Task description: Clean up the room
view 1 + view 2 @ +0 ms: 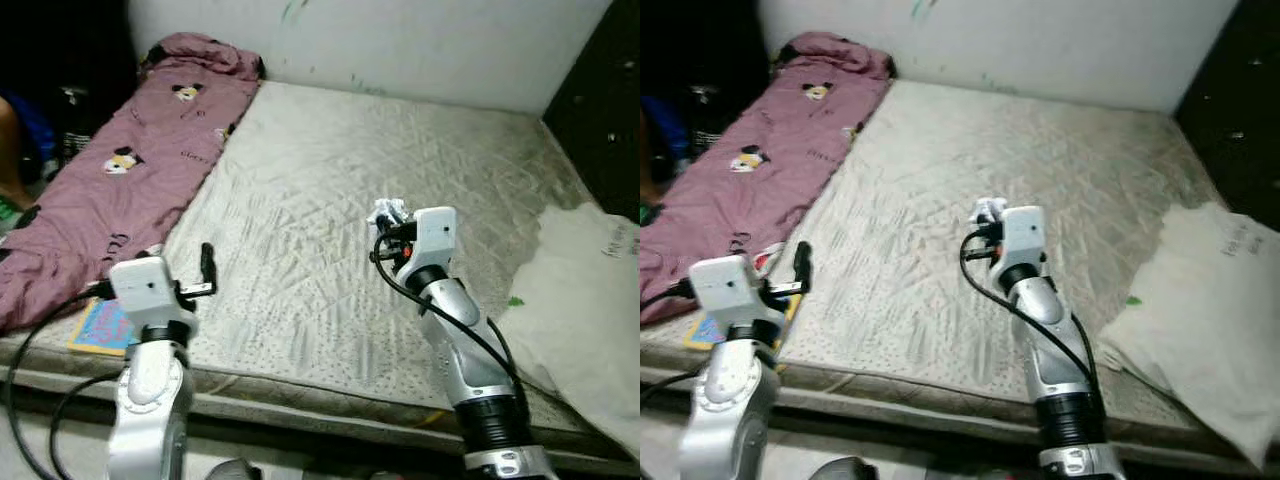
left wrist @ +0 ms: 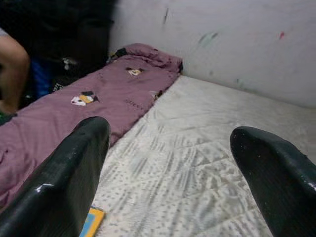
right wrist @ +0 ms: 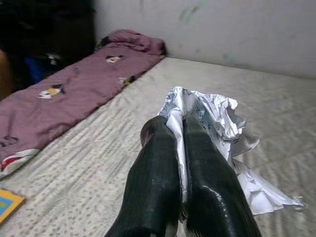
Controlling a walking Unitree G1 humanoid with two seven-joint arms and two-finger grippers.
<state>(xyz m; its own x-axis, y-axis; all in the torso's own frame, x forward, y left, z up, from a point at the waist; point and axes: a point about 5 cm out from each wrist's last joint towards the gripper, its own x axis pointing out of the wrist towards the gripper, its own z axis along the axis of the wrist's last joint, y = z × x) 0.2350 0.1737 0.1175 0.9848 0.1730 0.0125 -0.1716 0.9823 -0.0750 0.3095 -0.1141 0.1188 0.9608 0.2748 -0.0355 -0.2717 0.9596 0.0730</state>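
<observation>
A crumpled sheet of white paper (image 3: 217, 123) with handwriting is pinched between the two black fingers of my right gripper (image 3: 177, 129), which is shut on it. In the eye views the paper (image 1: 388, 212) is held above the middle of the beige mattress (image 1: 330, 180). My left gripper (image 2: 173, 143) is open with nothing between its fingers, raised over the mattress's near left corner (image 1: 205, 265).
A purple cartoon-print blanket (image 1: 120, 170) lies along the mattress's left side, with a colourful book (image 1: 100, 325) at its near end. A white cloth or bag (image 1: 585, 300) rests at the right edge. A person's limb (image 2: 12, 69) is at the far left.
</observation>
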